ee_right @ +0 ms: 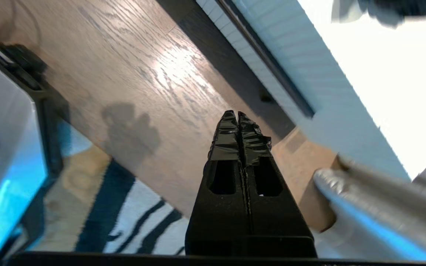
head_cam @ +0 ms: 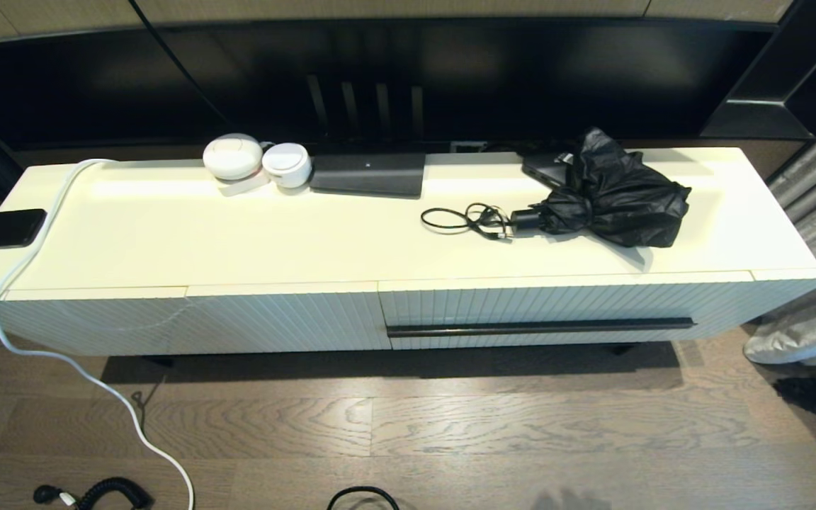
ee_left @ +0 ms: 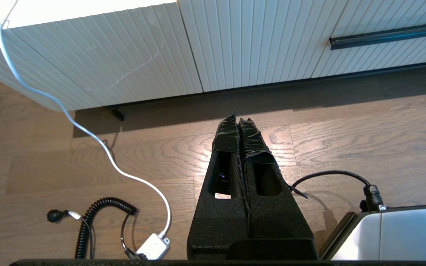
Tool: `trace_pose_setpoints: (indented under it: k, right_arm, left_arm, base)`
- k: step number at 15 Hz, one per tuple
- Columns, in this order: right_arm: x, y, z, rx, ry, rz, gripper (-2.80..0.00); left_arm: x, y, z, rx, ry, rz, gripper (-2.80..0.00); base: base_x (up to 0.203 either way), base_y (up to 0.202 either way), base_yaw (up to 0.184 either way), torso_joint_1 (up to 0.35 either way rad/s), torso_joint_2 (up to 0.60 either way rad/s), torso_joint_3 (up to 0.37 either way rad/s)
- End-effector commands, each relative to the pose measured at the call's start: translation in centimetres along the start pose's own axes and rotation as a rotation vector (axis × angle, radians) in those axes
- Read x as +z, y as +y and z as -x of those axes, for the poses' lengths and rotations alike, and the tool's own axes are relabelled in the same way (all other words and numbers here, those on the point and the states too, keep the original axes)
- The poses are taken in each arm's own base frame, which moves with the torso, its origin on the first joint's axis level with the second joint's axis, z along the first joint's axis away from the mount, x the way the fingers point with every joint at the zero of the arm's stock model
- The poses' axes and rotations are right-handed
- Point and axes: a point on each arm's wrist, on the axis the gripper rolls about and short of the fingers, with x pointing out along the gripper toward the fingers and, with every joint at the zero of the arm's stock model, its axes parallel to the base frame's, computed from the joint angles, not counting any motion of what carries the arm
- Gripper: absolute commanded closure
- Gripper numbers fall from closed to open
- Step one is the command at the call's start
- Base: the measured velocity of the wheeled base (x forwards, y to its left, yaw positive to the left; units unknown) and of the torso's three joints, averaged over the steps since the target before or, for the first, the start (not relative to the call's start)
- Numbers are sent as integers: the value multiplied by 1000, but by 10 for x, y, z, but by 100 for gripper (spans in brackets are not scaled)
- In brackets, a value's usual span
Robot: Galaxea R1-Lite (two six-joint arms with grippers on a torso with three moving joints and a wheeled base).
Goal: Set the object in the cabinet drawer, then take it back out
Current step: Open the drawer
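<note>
The object, a crumpled black folding umbrella (head_cam: 613, 191), lies on the right part of the white cabinet's top, above the cabinet drawer (head_cam: 557, 304). The drawer stands closed, its ribbed front flush with the cabinet, and a long black bar handle (head_cam: 541, 327) runs across it. Only my right gripper shows in the head view. My left gripper (ee_left: 238, 119) hangs shut and empty over the wooden floor in front of the cabinet, with the handle (ee_left: 388, 36) off to one side. My right gripper (ee_right: 237, 113) is also shut and empty, low over the floor near the drawer's handle (ee_right: 272, 70).
On the cabinet top are two white round devices (head_cam: 256, 159), a black box (head_cam: 367, 173) and a coiled black cord (head_cam: 468, 219) beside the umbrella. A white cable (head_cam: 25, 283) drapes down the left end to the floor. Grey curtains (head_cam: 815, 234) hang at the right.
</note>
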Motion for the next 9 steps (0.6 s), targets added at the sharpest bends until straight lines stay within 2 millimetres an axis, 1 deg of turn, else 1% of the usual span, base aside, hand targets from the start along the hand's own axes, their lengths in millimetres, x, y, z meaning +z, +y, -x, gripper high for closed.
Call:
trace_pose_setpoints:
  k: [1,2,5,8,9]
  right_arm:
    - [16,0,-38,82,62,51,0]
    - [25,0,-51,95,70,74,0]
    - [43,10,-105,118,103,126,0]
    - [47,24,-154,134,139,168,0]
    - [48,27,-165,131,141,181,0]
  left_arm:
    - [0,0,0,-1,0,-1,0]
    - [0,0,0,2,0,-1,0]
    - [0,0,0,-1,0,-1,0]
    - [0,0,0,1,0,0,0]
    - [0,0,0,1,0,0,0]
  base:
    - [0,0,0,0,0,0]
    - [0,0,0,0,0,0]
    - [0,0,0,0,0,0]
    - [0,0,0,0,0,0]
    - [0,0,0,0,0,0]
